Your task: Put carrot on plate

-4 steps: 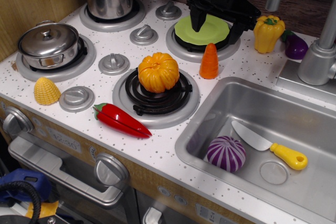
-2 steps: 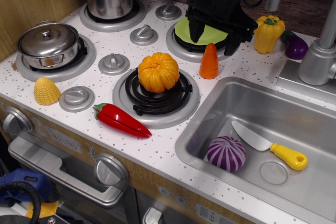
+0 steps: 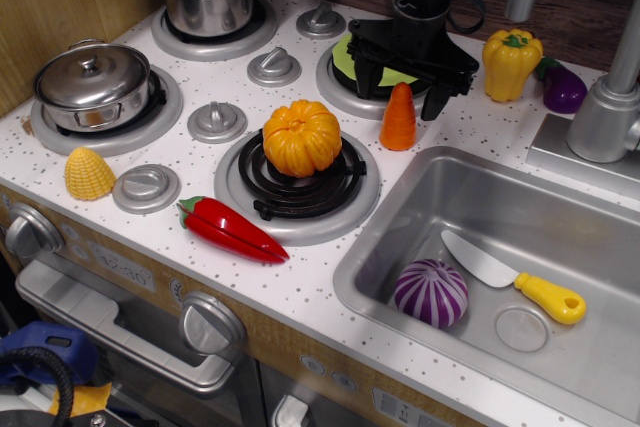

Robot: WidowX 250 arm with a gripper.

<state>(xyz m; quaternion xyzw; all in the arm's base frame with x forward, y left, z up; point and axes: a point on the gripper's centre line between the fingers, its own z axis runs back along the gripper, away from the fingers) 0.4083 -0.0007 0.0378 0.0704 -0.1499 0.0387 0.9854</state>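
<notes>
The carrot (image 3: 398, 118), a small orange cone, stands upright on the speckled counter just in front of the back right burner. The lime-green plate (image 3: 345, 54) lies on that burner and is mostly hidden under the gripper. My black gripper (image 3: 395, 90) hangs low over the plate's front edge and is open. Its two fingers spread to the left and right of the carrot's tip, just behind and above it. They do not touch the carrot.
A ribbed pumpkin (image 3: 302, 137) sits on the front burner, with a red chili (image 3: 230, 229) and corn (image 3: 89, 173) to its left. Two steel pots (image 3: 92, 85) stand at the back left. A yellow pepper (image 3: 510, 62) and an eggplant (image 3: 563, 88) are beside the faucet (image 3: 612, 97). The sink (image 3: 560, 227) holds a purple onion (image 3: 430, 292) and a knife (image 3: 512, 278).
The gripper has come down and forward from over the plate towards the carrot, staying open. The carrot and the other things have not moved.
</notes>
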